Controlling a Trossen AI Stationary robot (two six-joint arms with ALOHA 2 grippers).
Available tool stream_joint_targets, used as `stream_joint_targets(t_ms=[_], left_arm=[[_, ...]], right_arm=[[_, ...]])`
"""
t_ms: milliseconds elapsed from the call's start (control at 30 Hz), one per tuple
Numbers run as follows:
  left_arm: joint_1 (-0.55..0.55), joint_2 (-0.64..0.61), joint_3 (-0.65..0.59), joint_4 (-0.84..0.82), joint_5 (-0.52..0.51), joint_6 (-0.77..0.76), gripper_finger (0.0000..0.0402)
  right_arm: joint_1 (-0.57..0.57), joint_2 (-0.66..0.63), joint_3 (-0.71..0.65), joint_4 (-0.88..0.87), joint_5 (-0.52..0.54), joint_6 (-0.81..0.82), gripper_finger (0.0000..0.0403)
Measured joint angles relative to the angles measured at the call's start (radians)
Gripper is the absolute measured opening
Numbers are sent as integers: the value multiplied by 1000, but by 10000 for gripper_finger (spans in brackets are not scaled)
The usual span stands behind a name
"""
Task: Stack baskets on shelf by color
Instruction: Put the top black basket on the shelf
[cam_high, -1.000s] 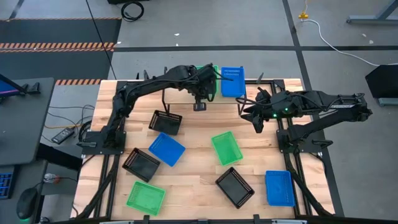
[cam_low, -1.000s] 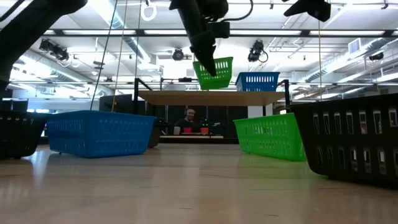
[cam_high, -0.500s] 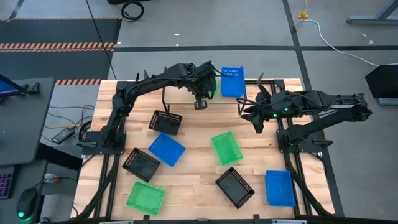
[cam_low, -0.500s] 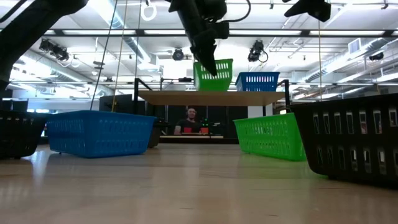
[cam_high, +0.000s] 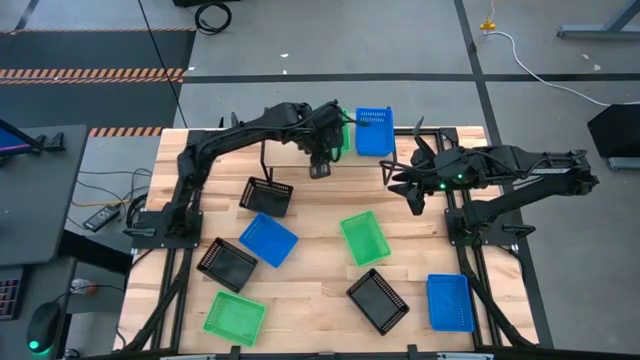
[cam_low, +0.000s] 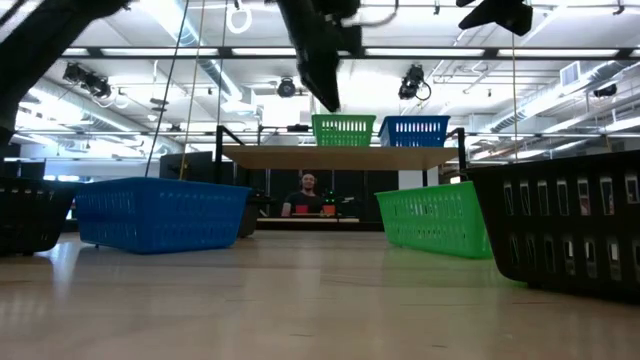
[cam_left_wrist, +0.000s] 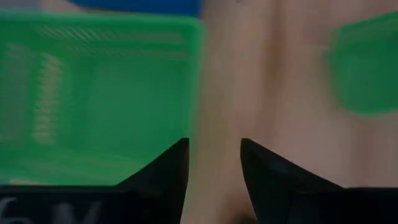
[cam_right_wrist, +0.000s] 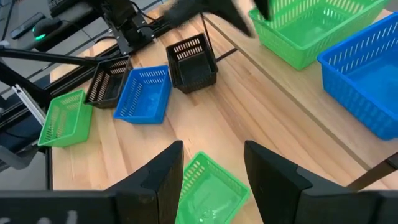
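High view: two baskets on shelf (cam_high: 400, 150), seven on table; left gripper (cam_left_wrist: 213, 163), right gripper (cam_right_wrist: 212, 168) open, empty.

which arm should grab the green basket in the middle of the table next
Right. Its open end effector hovers close to that green basket. The left end effector is open too, but sits by the shelf, above the green basket there.

Baskets (cam_right_wrist: 142, 94): perforated glossy plastic. Shelf (cam_low: 340, 155) top: light wood.
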Motion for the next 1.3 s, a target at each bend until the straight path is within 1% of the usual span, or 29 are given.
stream_joint_targets(t_ms=[67, 133, 233, 300, 433, 567, 800, 1033, 1100, 1200, 1300], left_arm=[[-13, -50, 1, -11, 46, -48, 148], [-33, -107, 1, -10, 52, -91, 138], [-63, -203, 2, 38, 22, -131, 117], [-82, -261, 3, 77, 3, -151, 104], [-96, -332, 3, 117, -41, -171, 83], [-93, -347, 2, 118, -60, -184, 76], [-98, -346, -21, 133, -60, -194, 86], [-98, -346, -28, 149, -59, -200, 83], [-97, -346, -28, 139, -58, -221, 83], [-103, -342, -28, 58, -32, -280, 86], [-126, -328, -29, -96, -39, -305, 86]], right_arm=[[0, -11, 0, 16, -1, -14, 176], [3, -31, 0, 59, 0, -16, 174], [12, -69, 0, 101, 0, -22, 168], [14, -90, 0, 92, 0, -30, 165], [12, -115, 0, 71, 1, -35, 162], [3, -114, 0, 70, 0, -35, 162], [0, -103, 0, 72, 0, -38, 161], [0, -102, 0, 74, 0, -38, 161], [0, -98, 0, 67, -1, -34, 161], [0, -65, 0, 53, -51, -32, 161], [7, -7, 0, 1, -118, -28, 161]])
